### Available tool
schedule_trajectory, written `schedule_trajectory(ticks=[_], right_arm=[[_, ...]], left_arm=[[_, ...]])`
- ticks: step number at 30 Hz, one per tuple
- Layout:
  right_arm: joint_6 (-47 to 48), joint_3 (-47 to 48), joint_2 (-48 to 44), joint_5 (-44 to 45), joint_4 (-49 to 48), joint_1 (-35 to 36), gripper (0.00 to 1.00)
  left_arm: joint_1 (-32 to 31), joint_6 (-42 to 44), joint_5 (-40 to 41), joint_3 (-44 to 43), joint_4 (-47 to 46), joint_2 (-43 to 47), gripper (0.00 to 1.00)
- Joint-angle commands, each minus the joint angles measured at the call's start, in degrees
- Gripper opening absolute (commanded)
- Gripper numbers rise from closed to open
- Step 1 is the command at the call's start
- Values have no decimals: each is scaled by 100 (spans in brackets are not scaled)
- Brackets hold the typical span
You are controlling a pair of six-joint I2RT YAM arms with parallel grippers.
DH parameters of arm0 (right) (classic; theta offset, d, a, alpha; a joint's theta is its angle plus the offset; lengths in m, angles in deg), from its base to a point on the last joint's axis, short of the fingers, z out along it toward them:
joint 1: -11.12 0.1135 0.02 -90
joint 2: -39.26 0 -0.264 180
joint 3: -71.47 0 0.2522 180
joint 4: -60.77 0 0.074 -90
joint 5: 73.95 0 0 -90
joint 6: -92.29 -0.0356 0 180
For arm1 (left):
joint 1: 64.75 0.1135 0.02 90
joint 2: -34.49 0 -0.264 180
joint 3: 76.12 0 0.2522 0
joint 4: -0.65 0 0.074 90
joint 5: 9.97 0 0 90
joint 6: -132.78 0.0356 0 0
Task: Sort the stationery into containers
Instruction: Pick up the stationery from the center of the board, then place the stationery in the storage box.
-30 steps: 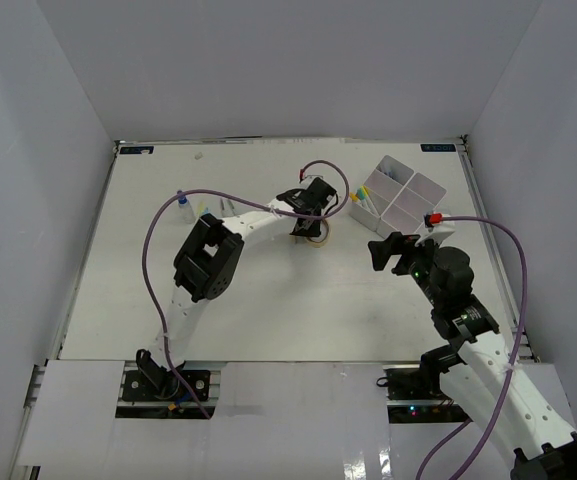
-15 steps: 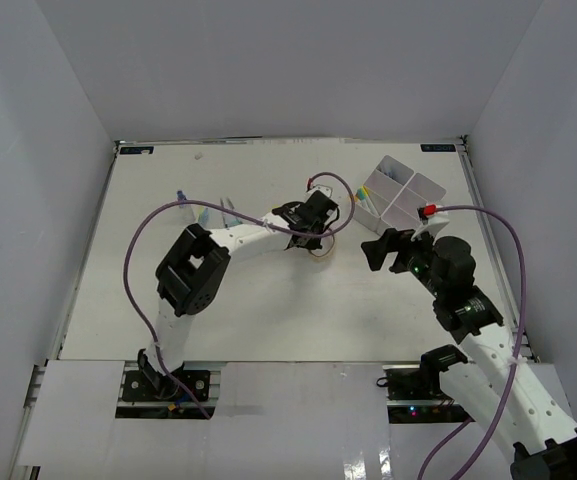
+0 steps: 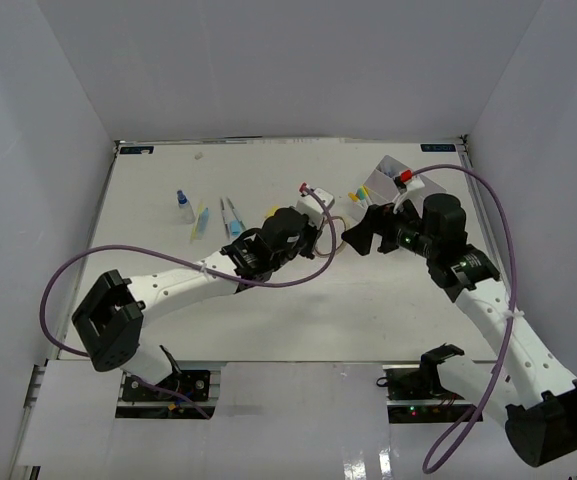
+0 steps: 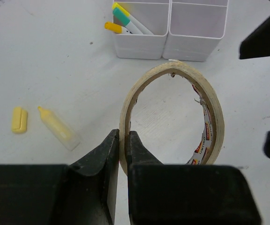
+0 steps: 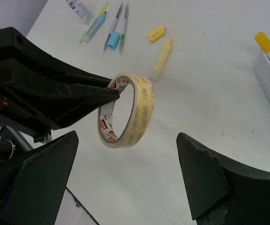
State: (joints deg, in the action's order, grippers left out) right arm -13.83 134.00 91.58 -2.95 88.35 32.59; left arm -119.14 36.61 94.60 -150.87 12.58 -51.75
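My left gripper (image 4: 124, 140) is shut on the rim of a tan tape ring (image 4: 214, 101) and holds it upright above the table. My right gripper (image 5: 127, 138) is open, its fingers wide either side of the ring (image 5: 142, 112) without touching it. From above, both grippers meet just left of the white divided tray (image 3: 386, 170): left gripper (image 3: 318, 232), right gripper (image 3: 360, 236). One tray compartment (image 4: 142, 40) holds yellow- and green-capped markers (image 4: 125, 18). A yellow marker (image 4: 57, 133) and a small yellow block (image 4: 18, 119) lie on the table.
At the back left lie a small blue-capped bottle (image 3: 182, 205), a yellow pen (image 3: 200, 222) and blue-capped pens (image 3: 230, 217). Purple cables loop over both arms. White walls enclose the table on three sides.
My left gripper closed on the tape ring and lifted it off the table. My right arm swung left, bringing its open fingers around the ring.
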Motion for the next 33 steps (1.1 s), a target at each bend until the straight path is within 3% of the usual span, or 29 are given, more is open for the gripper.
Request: schedule_trajectory(ticks=[1,11,14,15,17,18,21,24,25,27,29,33], right_arm=[[-49,395,295,-621,95,-12,91],[-146,414,727,-595,-161,-3,79],[-163,388,736,-657,-335,-3,62],[-163,361,710,-657,-397,-3,49],[-137,343,649,-675,-494,-3,38],[-120,343,631,-718,-530,-3,25],[-76,370,657,-727,-530,-3,10],[73,387,657,-492,-513,-3,8],[230,387,649,-334,-504,-12,8],[451,405,613,229,-512,-12,8],[898,501,666,859,-521,-12,8],[1855,738,981,2080,-757,-38,8]], left_arm=[[-115,582,-165,193,-687,291,15],[-186,1057,-472,623,-1426,722,16],[-195,1074,-508,703,-1452,722,17],[-186,1066,-516,720,-1452,722,18],[-195,1048,-508,808,-1478,731,19],[-195,1031,-499,860,-1522,731,21],[-195,926,-473,887,-1540,714,27],[-186,689,-253,747,-1365,670,49],[-186,662,-166,677,-1164,617,75],[-186,460,54,466,-917,582,90],[-160,240,256,238,-478,581,98],[138,-269,22,-131,496,792,98]])
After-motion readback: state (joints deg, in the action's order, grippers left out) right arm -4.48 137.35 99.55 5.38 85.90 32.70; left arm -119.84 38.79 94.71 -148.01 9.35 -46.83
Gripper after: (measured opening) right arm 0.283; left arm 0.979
